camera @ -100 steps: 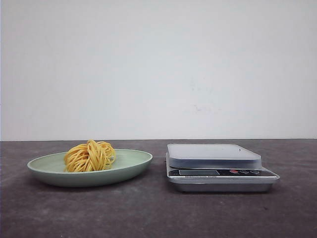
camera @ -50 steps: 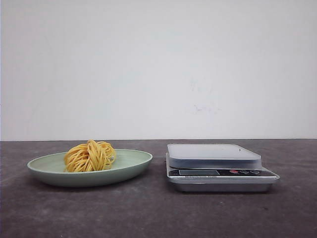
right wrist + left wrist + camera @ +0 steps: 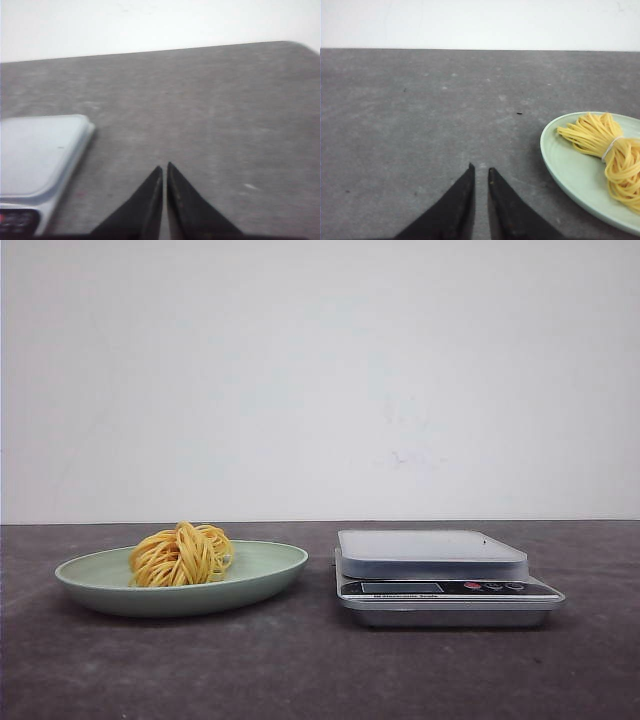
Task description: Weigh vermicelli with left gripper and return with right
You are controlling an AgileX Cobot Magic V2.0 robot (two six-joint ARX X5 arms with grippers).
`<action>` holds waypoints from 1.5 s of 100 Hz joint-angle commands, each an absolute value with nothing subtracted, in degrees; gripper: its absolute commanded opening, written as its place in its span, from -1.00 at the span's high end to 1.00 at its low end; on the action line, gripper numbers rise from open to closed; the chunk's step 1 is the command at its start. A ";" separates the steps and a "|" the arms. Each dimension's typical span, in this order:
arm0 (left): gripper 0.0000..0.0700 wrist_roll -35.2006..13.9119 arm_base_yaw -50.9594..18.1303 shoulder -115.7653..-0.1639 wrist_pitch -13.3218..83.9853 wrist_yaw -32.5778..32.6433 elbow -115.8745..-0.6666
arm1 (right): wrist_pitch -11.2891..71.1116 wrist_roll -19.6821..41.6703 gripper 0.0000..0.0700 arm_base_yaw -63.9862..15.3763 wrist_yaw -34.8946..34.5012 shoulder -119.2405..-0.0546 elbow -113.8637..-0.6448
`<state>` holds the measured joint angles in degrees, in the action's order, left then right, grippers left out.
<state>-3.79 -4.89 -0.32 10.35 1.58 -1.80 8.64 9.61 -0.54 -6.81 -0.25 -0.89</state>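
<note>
The vermicelli (image 3: 182,555), a small nest of yellow-orange strands, lies on a pale green plate (image 3: 270,562) left of centre; it also shows in the left wrist view (image 3: 607,150) on the plate (image 3: 565,167). A silver kitchen scale (image 3: 432,552) stands to the plate's right; its platform shows in the right wrist view (image 3: 35,150). My left gripper (image 3: 480,169) is shut and empty over bare table, left of the plate. My right gripper (image 3: 164,167) is shut and empty over bare table, right of the scale. Neither gripper shows in the front view.
The dark grey table (image 3: 300,660) runs back to a white wall (image 3: 320,380). The scale's display and buttons (image 3: 450,588) face the front. The table's far right corner shows rounded in the right wrist view (image 3: 295,47).
</note>
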 commanded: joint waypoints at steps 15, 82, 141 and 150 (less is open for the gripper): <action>0.97 -17.52 -4.84 -0.34 5.87 5.87 -4.32 | 5.78 25.30 0.91 -0.56 -10.35 -0.27 -6.46; -0.24 -15.25 -4.95 -21.85 14.15 -3.95 -37.60 | 21.54 18.72 -0.58 -0.62 -16.43 -20.03 -38.92; -0.23 -16.08 -15.29 -61.23 21.37 -8.64 -51.51 | 29.10 12.99 -0.64 -2.72 -19.68 -31.66 -47.70; -0.23 -16.16 -17.54 -69.01 21.56 -8.60 -53.52 | 30.06 12.97 -0.64 -3.66 -19.68 -32.58 -47.72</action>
<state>-16.08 -16.47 -64.16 21.67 -8.38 -51.57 29.85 13.65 -3.11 -19.51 -32.03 -46.59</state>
